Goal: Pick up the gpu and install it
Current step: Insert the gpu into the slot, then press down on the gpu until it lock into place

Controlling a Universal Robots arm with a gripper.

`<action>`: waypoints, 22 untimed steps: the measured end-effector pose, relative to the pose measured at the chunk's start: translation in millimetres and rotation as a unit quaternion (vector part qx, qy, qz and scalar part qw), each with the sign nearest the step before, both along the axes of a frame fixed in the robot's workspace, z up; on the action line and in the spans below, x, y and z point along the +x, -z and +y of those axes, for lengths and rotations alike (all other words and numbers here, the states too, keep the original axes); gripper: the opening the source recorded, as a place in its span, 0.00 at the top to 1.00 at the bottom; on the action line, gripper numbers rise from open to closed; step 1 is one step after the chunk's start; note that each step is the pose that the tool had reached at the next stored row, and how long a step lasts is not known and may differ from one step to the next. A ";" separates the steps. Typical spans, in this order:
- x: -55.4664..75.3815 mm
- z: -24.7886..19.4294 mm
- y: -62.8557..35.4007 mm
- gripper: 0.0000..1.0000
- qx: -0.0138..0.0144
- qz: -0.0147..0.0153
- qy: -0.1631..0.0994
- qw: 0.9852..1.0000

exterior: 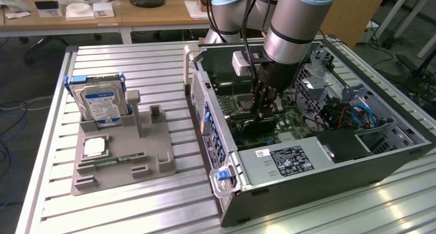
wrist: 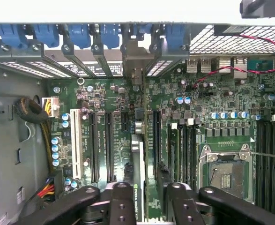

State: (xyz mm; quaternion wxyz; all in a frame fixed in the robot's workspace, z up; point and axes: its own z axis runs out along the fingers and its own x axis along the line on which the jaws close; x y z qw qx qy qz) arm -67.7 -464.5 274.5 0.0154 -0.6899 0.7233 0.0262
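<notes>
1. My hand (exterior: 264, 107) is down inside the open computer case (exterior: 381, 157), over the motherboard (wrist: 104, 101). It is open partway around the gpu (wrist: 138, 187), with the card's top edge between the fingers (wrist: 120, 206) but not yet gripped.
2. The gpu stands on edge, just above or already meeting the motherboard; I cannot tell whether it is seated. In the wrist view its metal bracket (wrist: 136, 75) lines up toward the rear openings of the case.
3. To do this step well, I judge the card must stay upright and parallel to the long slots (wrist: 108, 145), with the bracket entering its rear opening squarely. Pressure should be straight down and even along the edge, never twisted.
4. Near the card on the motherboard: the empty processor socket (wrist: 224, 171) to one side, rows of capacitors (wrist: 57, 150) and a bundle of coloured wires (wrist: 46, 190) to the other. These crowd the card and could snag it.
5. Outside the case, on the desk (exterior: 136, 65), a grey holder (exterior: 119, 157) carries the hard drive (exterior: 99, 103), well apart from the motherboard.
</notes>
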 end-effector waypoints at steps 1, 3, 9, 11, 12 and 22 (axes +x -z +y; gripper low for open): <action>0.0 0.0 0.0 0.67 0.000 0.000 0.000 1.000; 0.0 0.0 -0.1 0.80 0.000 0.000 0.000 1.000; 0.0 0.0 -0.1 0.89 0.000 0.000 0.000 1.000; 0.0 0.0 -0.1 0.89 0.000 0.000 0.000 1.000; 0.0 0.0 -0.1 0.89 0.000 0.000 0.000 1.000; -0.8 0.0 -0.1 0.89 0.000 0.000 0.000 1.000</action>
